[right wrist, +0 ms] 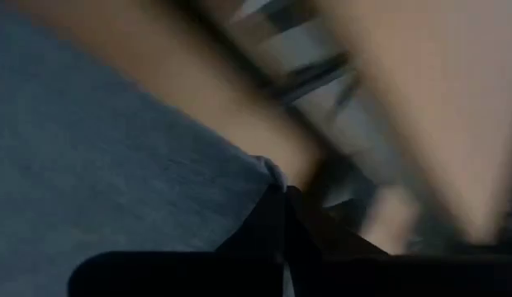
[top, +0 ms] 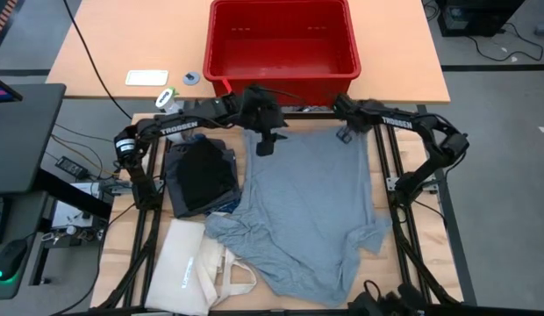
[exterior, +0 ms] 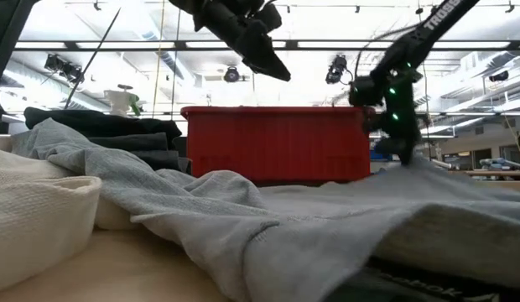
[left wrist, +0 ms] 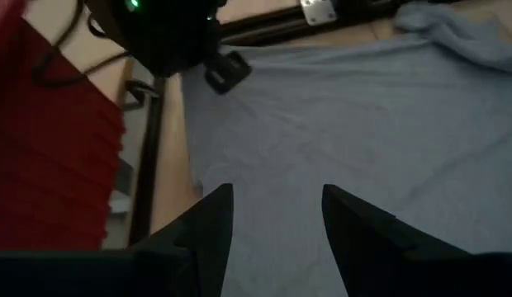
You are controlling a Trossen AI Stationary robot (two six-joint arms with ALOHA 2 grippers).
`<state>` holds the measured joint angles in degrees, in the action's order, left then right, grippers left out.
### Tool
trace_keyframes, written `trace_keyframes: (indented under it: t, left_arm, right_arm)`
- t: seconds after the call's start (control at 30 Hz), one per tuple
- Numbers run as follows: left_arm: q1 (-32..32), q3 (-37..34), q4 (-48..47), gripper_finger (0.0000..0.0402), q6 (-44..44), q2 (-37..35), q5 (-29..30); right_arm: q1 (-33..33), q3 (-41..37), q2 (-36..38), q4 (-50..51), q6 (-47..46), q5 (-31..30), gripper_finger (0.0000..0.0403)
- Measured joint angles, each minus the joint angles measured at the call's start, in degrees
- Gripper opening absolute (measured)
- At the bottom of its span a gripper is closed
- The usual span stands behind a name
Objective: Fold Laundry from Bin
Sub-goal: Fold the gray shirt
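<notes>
A light grey T-shirt [top: 311, 211] lies spread flat over the middle of the worktop [top: 118, 254], its hem toward the far edge and the red bin [top: 283, 44], its sleeves and collar bunched toward the near edge. The bin stands beyond the far edge, with no laundry visible inside. A stack of dark folded garments [top: 200, 178] sits at the left side, with a cream tote bag [top: 197, 268] at the near-left corner.

The right claw [top: 346, 134] is down at the shirt's far-right hem corner; its fingers are together, and the wrist view shows them pinched at the cloth's edge, though whether fabric is truly caught cannot be told. The left claw [top: 265, 146] hangs above the far-left hem corner with its fingers [left wrist: 208, 223] apart, clear of the cloth and holding nothing.

Handling, as judged: the knit is light, limp and stretchy; it will sag and drag when lifted, and it creases rather than holds a line. The best holds are the hem corners or shoulder seams, one per claw, so that the shirt hangs taut between them. A thin pinch on a single layer may slip.
</notes>
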<state>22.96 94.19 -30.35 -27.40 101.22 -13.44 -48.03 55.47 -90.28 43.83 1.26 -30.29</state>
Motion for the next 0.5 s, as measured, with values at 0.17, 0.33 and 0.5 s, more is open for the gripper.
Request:
trace_keyframes:
  t: [0.17, 0.33, 0.5]
  left_arm:
    - [0.75, 0.0, 0.08, 0.0189, 0.24, -0.3, 0.39]
    - [1.32, 0.0, -2.44, 0.0189, 0.65, -0.4, 1.2]
    - [3.53, 0.03, -8.4, 0.0189, -2.06, -0.03, 1.89]
  right_arm:
    - [-0.33, 6.7, 0.11, -1.48, 2.52, -12.11, 0.001]
    - [-2.99, 9.34, 0.13, -2.06, 6.28, -12.39, 0.0016]
    - [-4.18, 9.39, 0.13, 1.28, 6.29, -4.92, 0.0012]
